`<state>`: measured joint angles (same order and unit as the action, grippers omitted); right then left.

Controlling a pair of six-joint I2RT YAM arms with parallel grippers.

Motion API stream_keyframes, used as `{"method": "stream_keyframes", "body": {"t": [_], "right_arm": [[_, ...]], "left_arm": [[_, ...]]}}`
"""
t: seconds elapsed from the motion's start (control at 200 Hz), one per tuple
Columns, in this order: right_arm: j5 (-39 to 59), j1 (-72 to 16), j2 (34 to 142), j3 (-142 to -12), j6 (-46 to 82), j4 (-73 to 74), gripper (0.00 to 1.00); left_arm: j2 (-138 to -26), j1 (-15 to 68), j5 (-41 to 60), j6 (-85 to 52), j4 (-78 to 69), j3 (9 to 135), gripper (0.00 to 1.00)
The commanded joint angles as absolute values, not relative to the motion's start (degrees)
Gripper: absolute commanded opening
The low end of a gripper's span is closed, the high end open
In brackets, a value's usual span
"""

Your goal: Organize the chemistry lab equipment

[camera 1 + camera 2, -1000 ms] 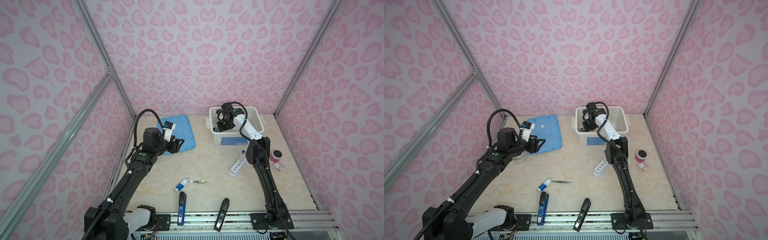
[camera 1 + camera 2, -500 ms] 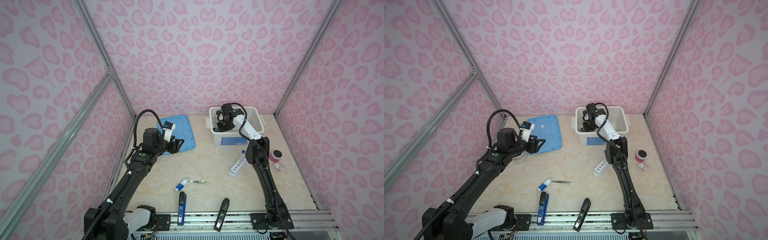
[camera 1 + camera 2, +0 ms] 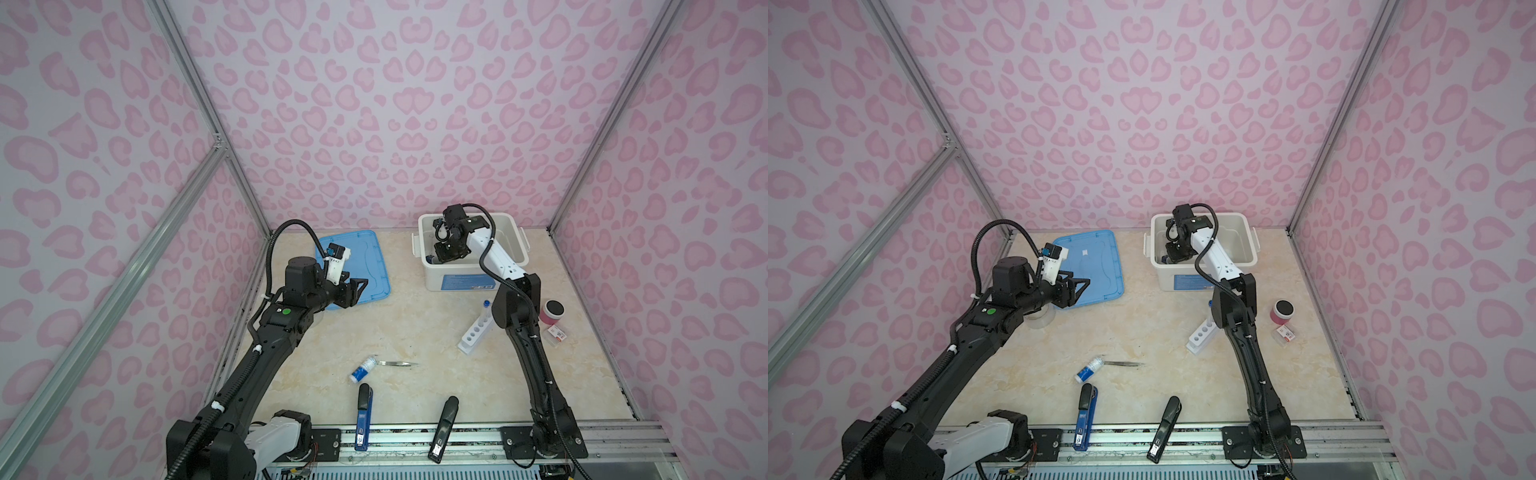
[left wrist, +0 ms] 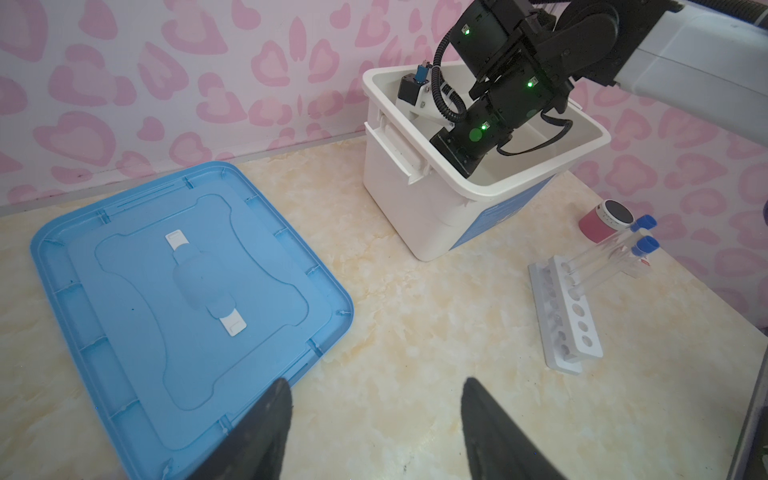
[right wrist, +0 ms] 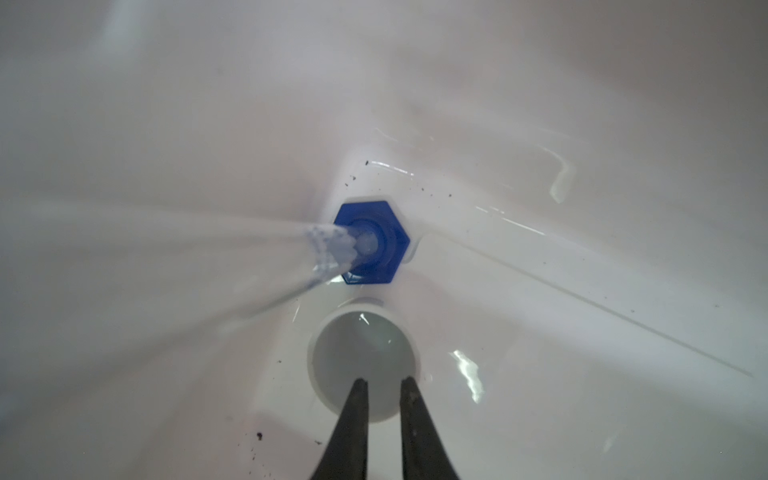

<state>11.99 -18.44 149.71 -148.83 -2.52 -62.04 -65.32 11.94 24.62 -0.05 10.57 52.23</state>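
Observation:
My right gripper [image 5: 384,380] reaches down inside the white bin [image 3: 515,237]. Its fingers stand slightly apart over the near rim of a tiny white cup [image 5: 361,345] on the bin floor, so it is open. Beside the cup stands the clear cylinder with its blue base [image 5: 372,243]. On the table the white holed rack [image 3: 476,334] holds two blue-capped test tubes [image 4: 602,257]. The white-and-blue bottle [image 3: 363,369] lies next to the metal tweezers [image 3: 399,364]. My left gripper [image 4: 376,386] hovers open and empty by the blue lid [image 4: 187,291].
A blue stapler-like tool [image 3: 363,415] and a black one [image 3: 444,422] lie at the front edge. A pink jar [image 3: 552,311] and a small box [image 3: 557,333] sit at the right. A clear tape roll [image 3: 1042,318] lies under my left arm.
The right gripper's jaws have parted a little over the cup in the bin. The left arm has stayed still.

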Motion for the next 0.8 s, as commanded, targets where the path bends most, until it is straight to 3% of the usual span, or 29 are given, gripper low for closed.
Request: {"method": "stream_keyframes", "body": {"t": [0.0,0.475,0.795], "right_arm": [[11.95,-18.15,148.45,-148.99,-2.29,-62.22,0.17],[11.62,-17.13,139.2,-147.45,-2.28,-65.81,0.25],[7.15,-19.3,123.35,-134.38,-2.67,-62.4,0.27]], "left_arm": [[-64.52,11.86,24.98,0.07,9.16,52.12,0.67],[-63.36,11.82,26.27,0.35,7.74,51.24,0.67],[-63.81,11.86,27.71,1.2,6.42,51.13,0.67]]}}
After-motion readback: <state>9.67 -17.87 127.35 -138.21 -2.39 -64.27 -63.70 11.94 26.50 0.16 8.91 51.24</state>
